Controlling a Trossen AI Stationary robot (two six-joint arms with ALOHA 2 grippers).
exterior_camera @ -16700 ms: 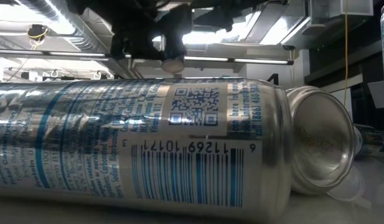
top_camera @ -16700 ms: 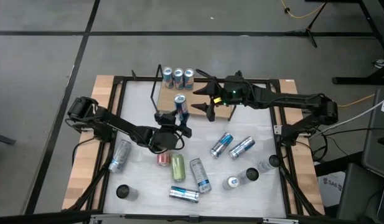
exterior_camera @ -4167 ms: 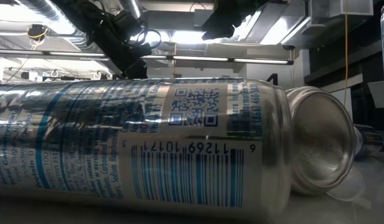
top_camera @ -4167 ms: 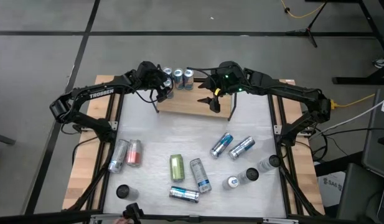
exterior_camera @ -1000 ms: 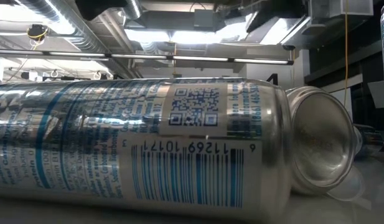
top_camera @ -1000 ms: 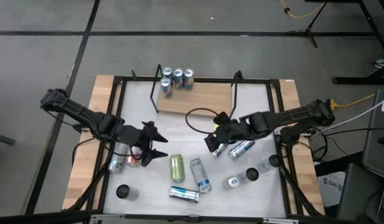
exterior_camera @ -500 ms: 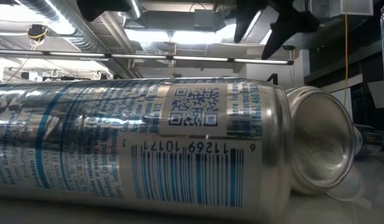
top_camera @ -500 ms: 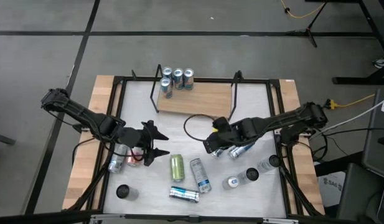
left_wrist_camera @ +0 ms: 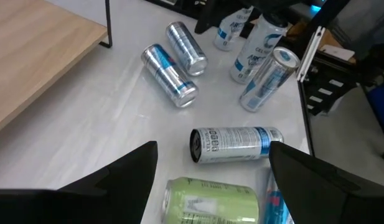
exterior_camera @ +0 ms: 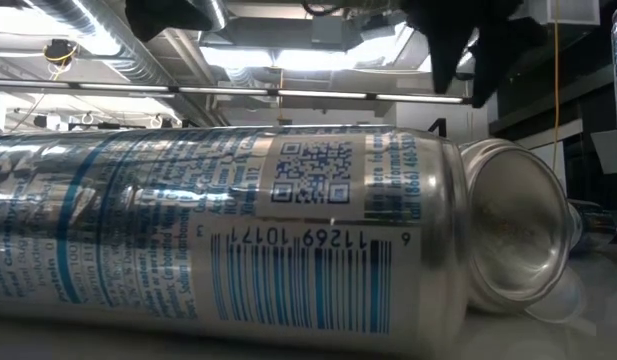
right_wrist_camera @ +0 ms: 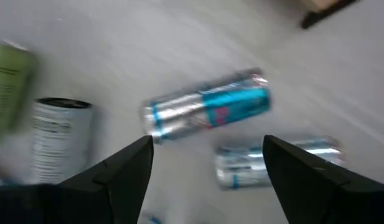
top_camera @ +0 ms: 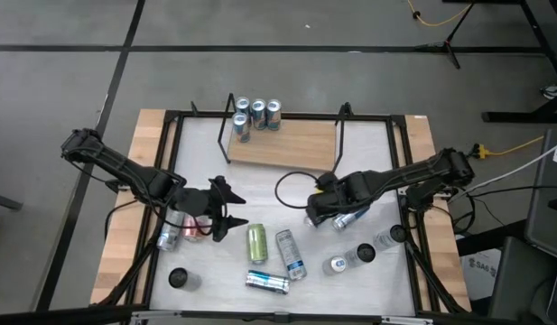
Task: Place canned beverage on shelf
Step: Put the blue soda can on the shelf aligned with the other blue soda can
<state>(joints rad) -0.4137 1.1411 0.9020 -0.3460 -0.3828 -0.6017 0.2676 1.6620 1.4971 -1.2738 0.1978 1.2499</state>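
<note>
Since a moment ago, the right gripper (top_camera: 311, 217) has edged further over the two blue-and-silver cans lying side by side on the right of the table, while the left gripper (top_camera: 231, 209) has barely shifted. Seen from the right wrist, the right gripper's fingers (right_wrist_camera: 120, 171) are spread apart with nothing between them, and one blue-and-silver can (right_wrist_camera: 207, 112) lies just ahead, a second can (right_wrist_camera: 276, 162) beside it. The left gripper, over the left middle of the table, is also spread and empty; its wrist view shows a green can (left_wrist_camera: 207, 199) lying just ahead between its fingers. A red can (top_camera: 193, 227) lies just under the left arm.

The shelf (top_camera: 283, 143) stands at the far edge of the table with four cans (top_camera: 257, 115) upright at its left end; the rest of its wooden board is bare.

The step in hand appears to be reaching for the next can. Next, the right gripper likely needs to lower around the nearer lying can, close on its body, then turn it upright for the shelf's free space.
</note>
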